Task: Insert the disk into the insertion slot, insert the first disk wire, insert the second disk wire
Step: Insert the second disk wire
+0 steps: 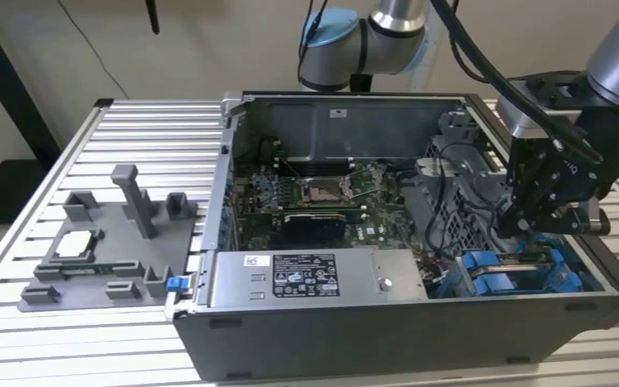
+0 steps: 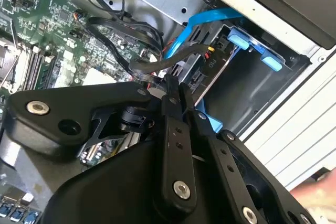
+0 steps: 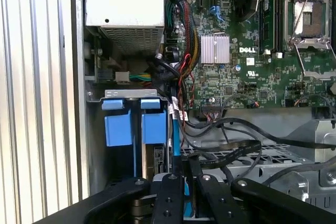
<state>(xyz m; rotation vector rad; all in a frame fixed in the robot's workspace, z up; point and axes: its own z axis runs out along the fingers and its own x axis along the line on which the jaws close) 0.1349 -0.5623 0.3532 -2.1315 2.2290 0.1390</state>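
We're deep in the PC case (image 1: 417, 322) now, gripper (image 1: 525, 222) down at the drive bay corner on the exterior view's right. In the second wrist view the gripper (image 2: 176, 95) has its fingers (image 2: 170, 129) pressed nearly together w/ something thin between the tips. It looks like the black wire (image 2: 173, 59) that runs to the drive's back edge, right where the tips sit, but we can't tell for sure whether it's truly pinched or just touching. The same tips show in the first wrist view (image 3: 181, 179), closed up tight above the slot.

Disk: we judge it's already in. The slot (image 3: 126, 95) shows two blue carrier fronts side by side, and the disk (image 3: 155, 127) seems to be the one nearer the cables, seated flush w/ its neighbour (image 3: 117, 128). In the second wrist view the disk (image 2: 210, 72) sits inside the grey cage w/ connectors facing the gripper. So step 1 looks done.

Wires: a blue wire (image 2: 202, 22) runs down to the drive's rear; whether it's fully plugged we can't tell, since the fingers hide the socket. The black wire is the one being worked at the connector edge. Our guess: we're in the wire steps, at least one wire not yet confirmed seated. The motherboard (image 3: 252, 56) is untouched.
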